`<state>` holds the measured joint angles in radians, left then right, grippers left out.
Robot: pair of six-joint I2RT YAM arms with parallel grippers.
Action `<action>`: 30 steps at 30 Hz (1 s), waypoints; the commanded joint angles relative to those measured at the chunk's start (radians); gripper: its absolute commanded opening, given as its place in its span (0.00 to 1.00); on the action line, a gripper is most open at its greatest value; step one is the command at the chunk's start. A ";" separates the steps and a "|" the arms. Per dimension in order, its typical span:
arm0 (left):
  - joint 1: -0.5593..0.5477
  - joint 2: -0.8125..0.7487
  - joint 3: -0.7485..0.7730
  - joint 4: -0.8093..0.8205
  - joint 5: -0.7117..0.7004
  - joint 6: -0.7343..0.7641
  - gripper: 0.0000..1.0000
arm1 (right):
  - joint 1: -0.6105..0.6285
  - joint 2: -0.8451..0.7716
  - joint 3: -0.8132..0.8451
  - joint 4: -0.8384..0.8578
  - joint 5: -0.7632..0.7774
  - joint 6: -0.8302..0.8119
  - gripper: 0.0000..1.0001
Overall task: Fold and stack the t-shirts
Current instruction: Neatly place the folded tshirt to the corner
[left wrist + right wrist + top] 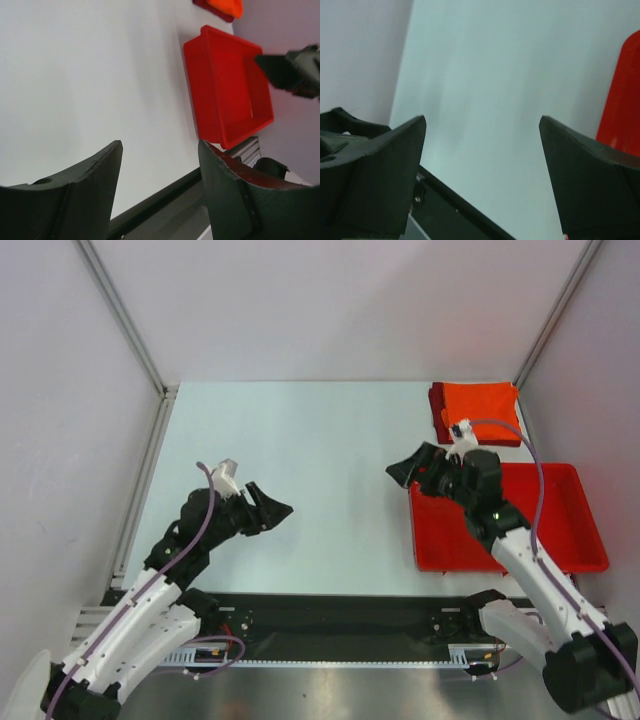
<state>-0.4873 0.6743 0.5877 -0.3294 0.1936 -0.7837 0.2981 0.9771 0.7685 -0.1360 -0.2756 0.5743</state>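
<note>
Looks like a lab robot cell: white panel walls (pixel 330 300), aluminium frame posts (pixel 120 318), white table (pixel 300 440), robot arms (pixel 150 590) bolted to a rail (pixel 340 612) at frame bottom.

The left claw (pixel 160 146) is seen, jaws spread apart, above a pale tabletop (pixel 75 75); a rigid bright red plastic tray (pixel 206 100) and a folded orange cloth shirt (pixel 227 6) are shown beyond.

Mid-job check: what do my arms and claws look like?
Left arm and right arm: white links, black joints, a purple cable along each. Left claw and right claw are matte black, two wedge-shaped fingers each.
</note>
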 commanded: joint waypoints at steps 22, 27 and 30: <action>0.004 -0.789 -0.627 0.164 -0.157 -0.350 0.70 | 0.058 -0.911 -0.853 0.236 0.082 0.585 1.00; 0.006 -0.800 -0.661 0.185 -0.117 -0.388 0.69 | 0.055 -0.819 -0.818 0.187 0.093 0.612 1.00; 0.006 -0.808 -0.661 0.144 -0.117 -0.382 0.69 | 0.056 -0.769 -0.796 0.154 0.099 0.625 1.00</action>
<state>-0.4873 0.0063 0.0601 -0.1875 0.0536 -1.1500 0.3500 0.1780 0.0307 0.0673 -0.2008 1.1683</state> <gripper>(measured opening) 0.694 0.995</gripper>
